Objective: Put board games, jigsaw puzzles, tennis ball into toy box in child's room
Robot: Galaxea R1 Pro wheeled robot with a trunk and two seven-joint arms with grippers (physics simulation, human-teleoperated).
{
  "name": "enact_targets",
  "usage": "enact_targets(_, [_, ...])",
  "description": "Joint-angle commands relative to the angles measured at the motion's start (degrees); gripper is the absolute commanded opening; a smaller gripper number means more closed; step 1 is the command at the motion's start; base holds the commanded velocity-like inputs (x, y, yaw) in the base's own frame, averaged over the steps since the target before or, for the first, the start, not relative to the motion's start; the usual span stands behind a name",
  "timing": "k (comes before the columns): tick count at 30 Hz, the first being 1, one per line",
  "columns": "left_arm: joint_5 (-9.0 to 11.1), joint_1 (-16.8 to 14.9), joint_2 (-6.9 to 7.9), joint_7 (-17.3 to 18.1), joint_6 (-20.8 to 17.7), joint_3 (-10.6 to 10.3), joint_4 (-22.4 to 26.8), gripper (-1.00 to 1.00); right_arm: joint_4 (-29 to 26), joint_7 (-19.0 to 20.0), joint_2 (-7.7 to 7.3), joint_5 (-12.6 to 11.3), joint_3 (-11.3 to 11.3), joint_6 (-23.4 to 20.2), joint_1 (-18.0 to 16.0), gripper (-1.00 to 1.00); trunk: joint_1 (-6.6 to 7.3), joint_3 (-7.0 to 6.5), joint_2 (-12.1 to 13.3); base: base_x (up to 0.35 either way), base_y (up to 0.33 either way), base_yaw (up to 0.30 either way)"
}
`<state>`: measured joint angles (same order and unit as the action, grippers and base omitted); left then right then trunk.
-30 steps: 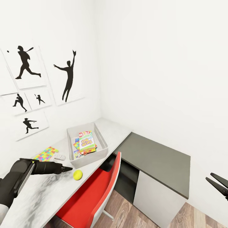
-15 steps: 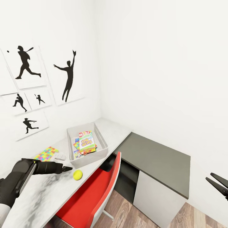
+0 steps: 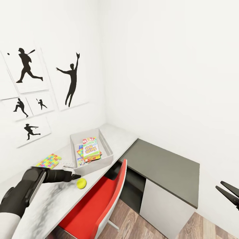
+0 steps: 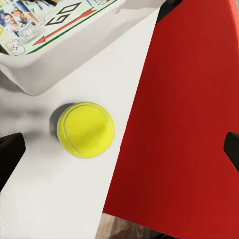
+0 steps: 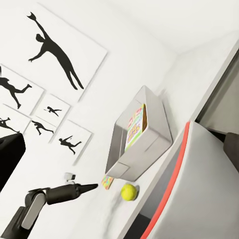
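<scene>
Your left gripper [image 3: 77, 177] reaches low over the table [image 3: 43, 205], its tip just beside the tennis ball [image 3: 81, 183], which suggests you are lining up a grasp on the ball. In the left wrist view the two fingertips [image 4: 10, 152] stand wide apart at the frame's edges with nothing between them, and the ball sits nearer one finger than the other, so it looks off-centre for closing. The ball is a smooth, bright yellow-green sphere with a pale seam curving across it, resting on the light-grey top close to the table's front edge, beside the red chair [image 3: 99, 205] and just short of the toy box [image 3: 107, 156]. The box already holds the game boxes, the SKIP-BO one [image 3: 90, 148] on top. A jigsaw puzzle [image 3: 49, 160] lies flat farther back. Your right gripper [image 3: 229, 194] hangs spread and empty, well clear.
</scene>
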<state>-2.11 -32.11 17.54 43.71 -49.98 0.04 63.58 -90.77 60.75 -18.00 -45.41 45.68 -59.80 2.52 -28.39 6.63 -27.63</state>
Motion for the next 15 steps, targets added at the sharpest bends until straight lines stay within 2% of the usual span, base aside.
enact_targets(1, [-0.21,-0.05,-0.30,-0.82,-0.29,0.02,0.05,1.00,-0.02,0.16,-0.02,0.05,0.03,-0.20,-0.01,1.00,-0.03,0.10,-0.10,0.000,0.000,0.000])
enact_targets(6, [-0.19,-0.05,-0.70,-2.51,-0.33,0.23,0.05,1.00,-0.02,0.16,-0.02,0.05,0.03,-0.20,0.02,1.00,-0.03,0.10,-0.10,0.000,0.000,0.000])
enact_targets(15, [-0.14,-0.05,-0.83,-3.18,-0.30,0.57,0.05,1.00,-0.02,0.16,-0.02,0.08,0.06,-0.20,0.03,1.00,-0.03,0.10,-0.10,0.000,0.000,0.000])
